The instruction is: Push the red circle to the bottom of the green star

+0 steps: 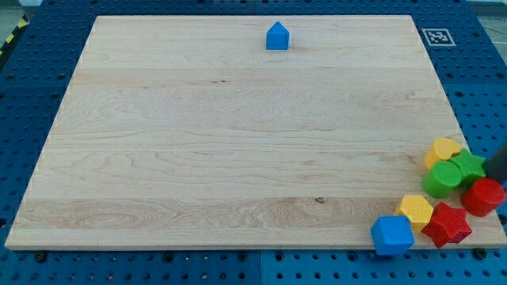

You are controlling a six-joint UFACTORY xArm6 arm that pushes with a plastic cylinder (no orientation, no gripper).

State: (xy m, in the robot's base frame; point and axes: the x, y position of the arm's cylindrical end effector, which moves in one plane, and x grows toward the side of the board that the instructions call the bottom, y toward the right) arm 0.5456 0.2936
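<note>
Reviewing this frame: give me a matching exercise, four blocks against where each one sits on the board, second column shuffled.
Blocks:
1. blue house-shaped block
2. blue cube
3. red circle
4. green star

Places:
A. the view's bottom edge, leftmost of the cluster
B. alone near the view's top edge
C. at the view's right edge, just below the green star
D. between a yellow block and the dark rod

Pairs: 1-B, 2-A, 3-C, 4-D

My tip is not clearly visible.

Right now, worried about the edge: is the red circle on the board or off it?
Partly off: the red circle overhangs the wooden board at its right edge, touching the green star. My tip is hard to make out.
</note>
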